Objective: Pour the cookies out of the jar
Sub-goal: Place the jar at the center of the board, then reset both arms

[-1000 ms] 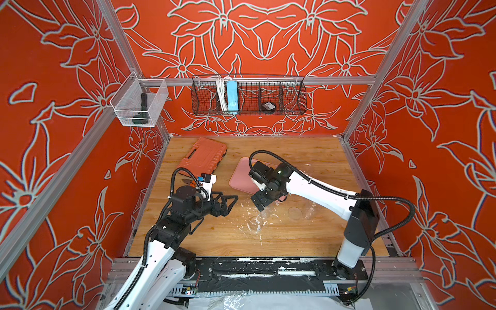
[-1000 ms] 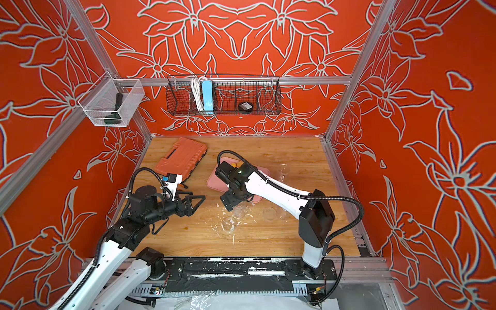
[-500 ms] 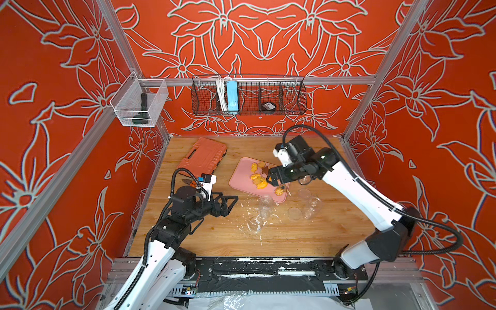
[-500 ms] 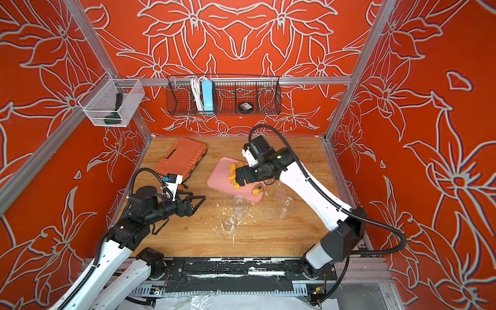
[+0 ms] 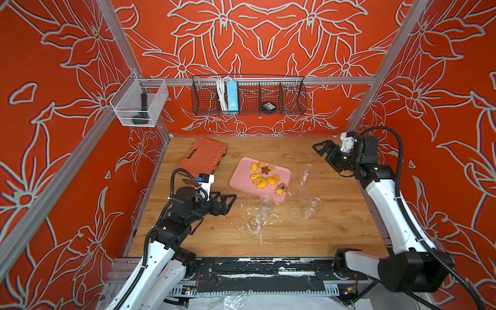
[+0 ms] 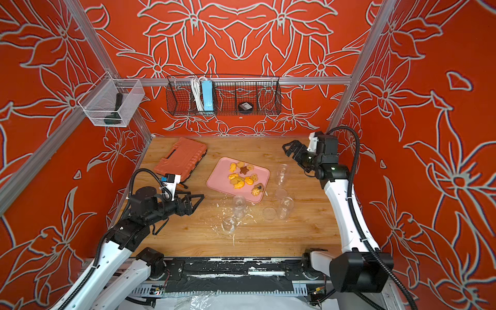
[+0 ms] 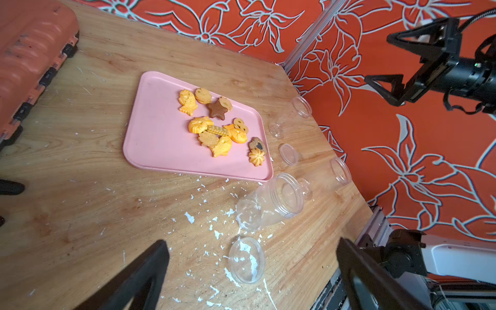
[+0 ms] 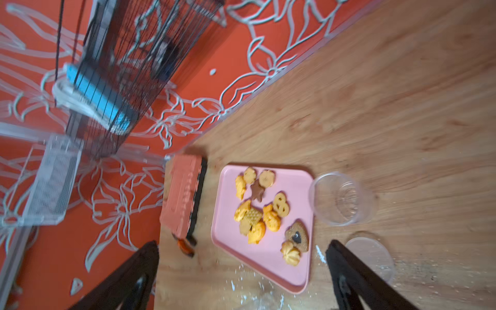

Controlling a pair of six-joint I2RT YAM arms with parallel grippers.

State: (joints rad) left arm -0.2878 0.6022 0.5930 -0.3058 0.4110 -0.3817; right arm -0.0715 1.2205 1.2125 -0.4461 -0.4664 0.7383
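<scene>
- The cookies [image 5: 264,175] are lying in a loose cluster on the pink tray [image 5: 241,179] mid-table. None are showing inside the clear jars [image 5: 265,206] just beside it, which are looking empty.
- The right gripper [image 5: 320,151] is hanging high near the back right corner, jaws spread wide and carrying nothing.
- The left gripper [image 5: 231,205] is hovering well above the table off the tray's near left side — also wide, also empty.
- Judging by this, the pour is looking done and the arms are sitting clear.
- The next move is calling for little — only keeping both arms off the jars and tray.

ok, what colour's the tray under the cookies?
Plain pink tray, clearest in the left wrist view.
</scene>
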